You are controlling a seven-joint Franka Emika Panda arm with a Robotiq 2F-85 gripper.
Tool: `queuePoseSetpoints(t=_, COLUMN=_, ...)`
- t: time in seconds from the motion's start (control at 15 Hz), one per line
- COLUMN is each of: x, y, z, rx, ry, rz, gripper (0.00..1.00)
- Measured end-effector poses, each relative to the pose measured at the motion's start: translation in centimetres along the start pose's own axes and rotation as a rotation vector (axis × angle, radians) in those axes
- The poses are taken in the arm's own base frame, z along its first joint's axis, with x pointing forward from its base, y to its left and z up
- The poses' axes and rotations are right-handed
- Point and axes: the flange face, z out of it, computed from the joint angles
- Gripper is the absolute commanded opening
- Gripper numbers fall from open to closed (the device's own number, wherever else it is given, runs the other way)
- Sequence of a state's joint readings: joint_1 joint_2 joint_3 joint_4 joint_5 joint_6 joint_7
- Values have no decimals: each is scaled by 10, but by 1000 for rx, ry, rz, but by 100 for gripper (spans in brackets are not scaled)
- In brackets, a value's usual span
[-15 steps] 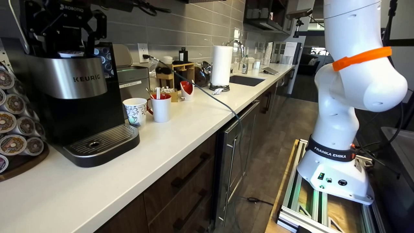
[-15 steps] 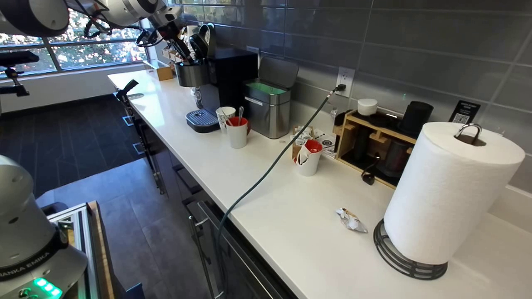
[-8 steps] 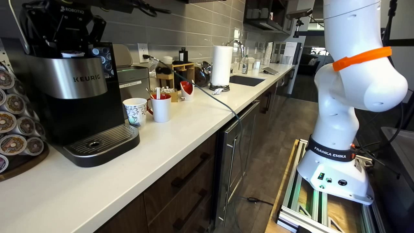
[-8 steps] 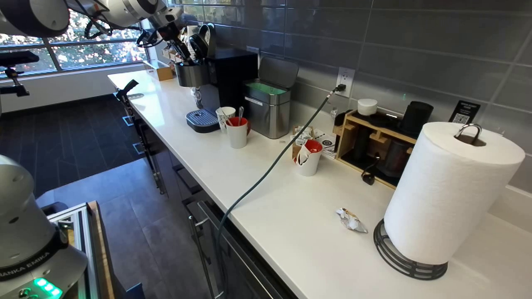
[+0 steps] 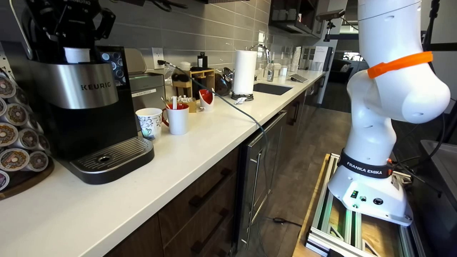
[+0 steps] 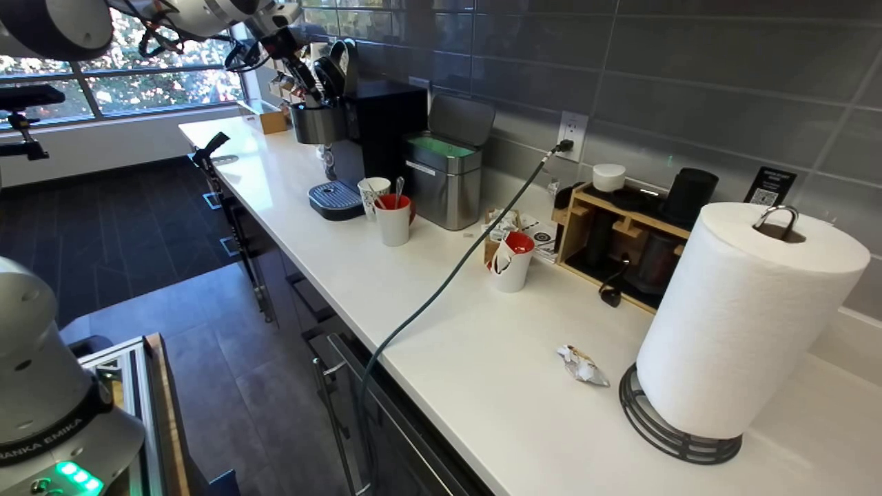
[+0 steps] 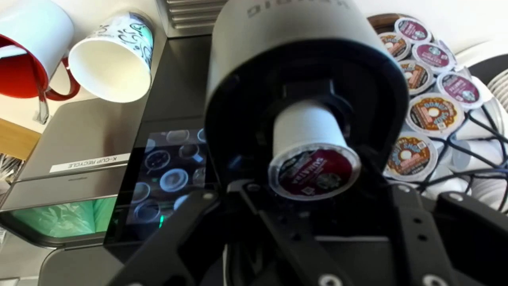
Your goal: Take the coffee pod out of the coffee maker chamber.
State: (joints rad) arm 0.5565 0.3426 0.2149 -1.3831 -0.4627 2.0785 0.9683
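Observation:
The coffee pod (image 7: 307, 129), a small white cup with a dark red foil lid, is gripped by my gripper (image 7: 314, 174) just under its lid edge in the wrist view. It hangs over the black round opening of the coffee maker chamber (image 7: 248, 103). In an exterior view the white side of the pod (image 5: 77, 55) shows above the silver rim of the brewer head (image 5: 94, 96); its lower end is hidden behind that rim. From farther off, my gripper (image 6: 311, 95) points down into the head, with the pod too small to make out there.
Several round-faced pods (image 5: 21, 139) are stacked close beside the brewer. A patterned paper cup (image 5: 149, 123) and a white mug (image 5: 178, 119) stand on its far side. The metal bin (image 6: 444, 186) has its lid up. A dark raised lid (image 6: 332, 72) rises beside the gripper.
My gripper has closed on the pod and moved up. The pod has risen with it, so its white side now shows above the rim where only the lid showed before.

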Motion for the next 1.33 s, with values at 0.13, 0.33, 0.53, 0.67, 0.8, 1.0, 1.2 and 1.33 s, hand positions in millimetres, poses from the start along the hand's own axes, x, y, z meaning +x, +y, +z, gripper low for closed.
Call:
queuePoseSetpoints(t=0.13, x=14, y=4, z=-25, rx=18, ry=31, rz=31, gripper=30)
queuePoseSetpoints(t=0.33, x=26, y=16, z=-59, rx=-9, ry=-2, rz=65, gripper=30)
queuePoseSetpoints(t=0.53, x=20, y=31, z=-80, rx=-38, ry=-121, rz=54, gripper=30)
queuePoseSetpoints(t=0.67, x=16, y=48, z=-92, rx=-73, ry=-198, rz=60, gripper=30)
queuePoseSetpoints(t=0.8, x=17, y=74, z=-97, rx=-121, ry=-246, rz=91, gripper=30)
queuePoseSetpoints(t=1.0, x=22, y=108, z=-92, rx=-33, ry=-282, rz=61, gripper=30)
queuePoseSetpoints(t=1.2, x=27, y=141, z=-81, rx=128, ry=-285, rz=15, gripper=30)
queuePoseSetpoints(t=1.33, x=23, y=162, z=-72, rx=232, ry=-299, rz=-11, gripper=30)
